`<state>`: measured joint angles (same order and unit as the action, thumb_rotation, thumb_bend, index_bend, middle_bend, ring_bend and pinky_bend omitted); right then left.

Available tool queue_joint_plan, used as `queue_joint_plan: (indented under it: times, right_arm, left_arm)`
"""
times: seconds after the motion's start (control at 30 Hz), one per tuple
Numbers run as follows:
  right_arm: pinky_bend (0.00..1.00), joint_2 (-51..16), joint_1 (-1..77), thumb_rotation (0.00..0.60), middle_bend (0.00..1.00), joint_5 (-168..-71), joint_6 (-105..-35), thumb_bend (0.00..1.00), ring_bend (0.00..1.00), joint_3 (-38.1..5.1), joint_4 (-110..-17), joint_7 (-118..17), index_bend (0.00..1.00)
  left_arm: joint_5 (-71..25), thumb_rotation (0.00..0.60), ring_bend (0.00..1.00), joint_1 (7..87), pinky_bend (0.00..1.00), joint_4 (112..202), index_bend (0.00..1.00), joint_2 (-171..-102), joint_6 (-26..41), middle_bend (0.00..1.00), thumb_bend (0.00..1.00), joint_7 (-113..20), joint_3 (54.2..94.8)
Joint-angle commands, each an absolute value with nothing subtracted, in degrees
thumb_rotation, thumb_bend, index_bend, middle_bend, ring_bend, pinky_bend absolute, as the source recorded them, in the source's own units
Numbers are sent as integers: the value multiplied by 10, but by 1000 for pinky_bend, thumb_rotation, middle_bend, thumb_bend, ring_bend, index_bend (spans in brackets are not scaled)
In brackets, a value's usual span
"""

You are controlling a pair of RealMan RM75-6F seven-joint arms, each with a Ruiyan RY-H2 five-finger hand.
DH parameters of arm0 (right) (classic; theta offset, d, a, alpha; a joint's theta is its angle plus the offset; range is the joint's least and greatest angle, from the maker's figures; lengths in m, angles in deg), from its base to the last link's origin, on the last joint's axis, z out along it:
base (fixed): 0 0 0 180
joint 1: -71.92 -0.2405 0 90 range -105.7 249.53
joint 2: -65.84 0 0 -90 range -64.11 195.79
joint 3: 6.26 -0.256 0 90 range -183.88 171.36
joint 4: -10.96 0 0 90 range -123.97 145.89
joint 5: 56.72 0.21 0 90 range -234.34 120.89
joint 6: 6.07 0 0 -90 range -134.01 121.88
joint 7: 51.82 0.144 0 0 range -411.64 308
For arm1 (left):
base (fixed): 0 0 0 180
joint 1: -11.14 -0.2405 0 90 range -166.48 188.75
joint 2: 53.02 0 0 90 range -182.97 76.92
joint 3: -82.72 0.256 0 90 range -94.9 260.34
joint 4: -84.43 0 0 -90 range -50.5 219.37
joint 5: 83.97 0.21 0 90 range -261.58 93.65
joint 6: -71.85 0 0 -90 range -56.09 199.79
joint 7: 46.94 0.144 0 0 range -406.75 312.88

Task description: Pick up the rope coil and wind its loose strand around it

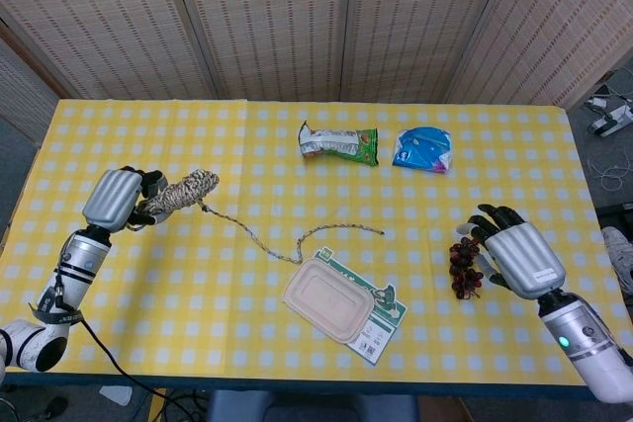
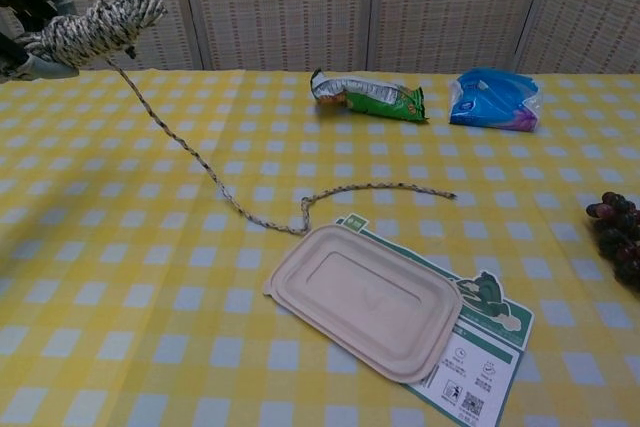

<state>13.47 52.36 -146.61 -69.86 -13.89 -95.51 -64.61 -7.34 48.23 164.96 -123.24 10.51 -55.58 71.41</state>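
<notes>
Your left hand grips the rope coil above the desk; its loose strand trails down. Your right hand is spread.

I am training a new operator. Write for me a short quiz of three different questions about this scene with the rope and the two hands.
1. True or false: the left hand holds the rope coil lifted above the table.
2. Which thing lies closest to the right hand? A) grapes B) blue packet C) green snack bag
3. Fill in: the far end of the loose strand lies on the table just behind the beige ____.

Key: 1 true; 2 A; 3 lid. The chest view shows the coil raised, with the strand hanging down to the cloth. The right hand's fingers are spread and hold nothing.
</notes>
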Motion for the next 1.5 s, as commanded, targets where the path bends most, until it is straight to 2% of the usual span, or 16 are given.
queue_joint_plan:
  times: [0.03,0.27,0.47,0.6,0.77,0.97,1.5]
  right_arm:
    - [213,107,448,600,312,-1411,-610,388,156,-166,-964,-707,314]
    - [213,33,358,600,312,-1329,-540,383,156,-199,-923,-767,358]
    - [213,-41,288,600,312,-1241,-501,351,156,-198,-877,-852,362]
    - [213,-92,255,600,312,-1194,-500,351,156,-190,-843,-891,388]
    - [213,-148,227,600,312,-1142,-505,284,156,-175,-796,-922,417]
    - [214,-212,193,600,312,-1101,-498,265,157,-162,-719,-936,421]
    - [214,-318,135,600,303,-1048,-492,236,144,-155,-577,-948,439]
  left_arm:
    - [-101,600,586,483,446,1696,763,-1208,106,738,246,-518,698]
    - [-124,600,586,479,446,1735,766,-1195,103,740,246,-474,694]
    - [-133,600,586,473,446,1761,766,-1185,97,740,246,-456,694]
    - [-135,600,586,469,446,1772,766,-1184,91,740,246,-449,694]
    - [-133,600,586,466,446,1782,768,-1183,89,741,246,-439,699]
    - [-136,600,586,461,446,1794,767,-1178,82,741,246,-434,698]
    - [-133,600,586,452,446,1812,767,-1166,81,741,246,-420,705]
